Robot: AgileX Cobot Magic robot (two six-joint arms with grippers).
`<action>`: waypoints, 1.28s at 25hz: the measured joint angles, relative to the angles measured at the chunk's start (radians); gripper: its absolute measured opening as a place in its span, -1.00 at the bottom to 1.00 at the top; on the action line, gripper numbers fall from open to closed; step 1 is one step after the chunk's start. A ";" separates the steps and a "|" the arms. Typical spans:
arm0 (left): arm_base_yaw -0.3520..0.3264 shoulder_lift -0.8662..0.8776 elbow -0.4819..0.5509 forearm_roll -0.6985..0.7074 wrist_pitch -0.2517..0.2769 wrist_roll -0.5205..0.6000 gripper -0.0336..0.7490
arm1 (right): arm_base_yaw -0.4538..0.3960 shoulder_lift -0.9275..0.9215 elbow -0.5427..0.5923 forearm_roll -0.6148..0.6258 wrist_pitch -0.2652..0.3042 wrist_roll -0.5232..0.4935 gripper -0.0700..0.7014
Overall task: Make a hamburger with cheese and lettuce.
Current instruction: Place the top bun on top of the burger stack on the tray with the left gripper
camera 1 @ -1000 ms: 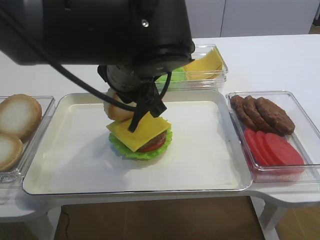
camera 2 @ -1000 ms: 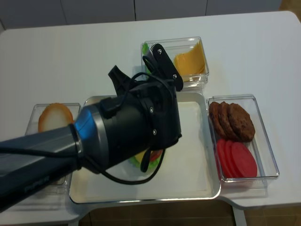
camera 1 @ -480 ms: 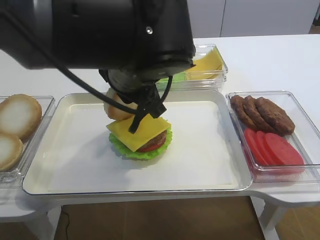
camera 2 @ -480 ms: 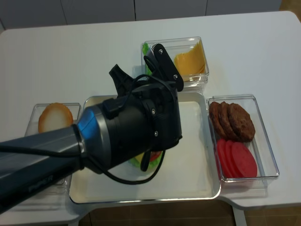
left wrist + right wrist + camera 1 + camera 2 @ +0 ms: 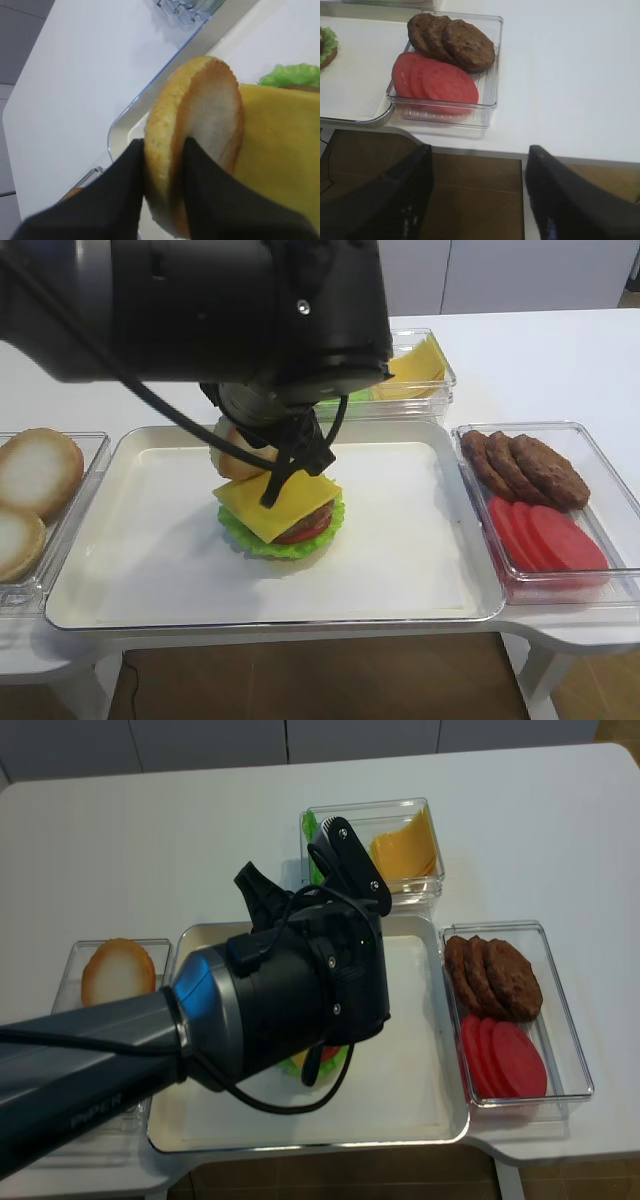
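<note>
On the metal tray [image 5: 400,570] stands the hamburger [image 5: 283,520]: a bun half at the base, frilly green lettuce, tomato, patty, and a square yellow cheese [image 5: 270,505] on top. My left gripper [image 5: 163,150] is shut on a golden-edged bun half [image 5: 200,140], held on edge. The bun half [image 5: 232,452] hangs at the back left corner of the cheese; I cannot tell whether they touch. The left arm hides most of the stack in the realsense view. My right gripper [image 5: 477,167] is open and empty, off the table's front edge, near the patty box.
A clear box at the right holds brown patties [image 5: 525,465] and red tomato slices [image 5: 548,540]. Behind the tray is a box of spare cheese slices [image 5: 412,362] and green leaves. Pale bun halves [image 5: 35,470] lie in a box at the left.
My left arm has edged slightly right with the bun half still in its grip. The burger stack has not moved.
</note>
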 joint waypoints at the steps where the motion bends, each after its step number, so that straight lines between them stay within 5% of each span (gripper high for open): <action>1: 0.000 0.000 0.000 0.000 0.000 0.000 -0.48 | 0.000 0.000 0.000 0.000 0.000 0.000 0.34; 32: 0.000 0.000 0.000 -0.010 0.000 -0.018 -0.49 | 0.000 0.000 0.000 0.000 0.000 0.002 0.34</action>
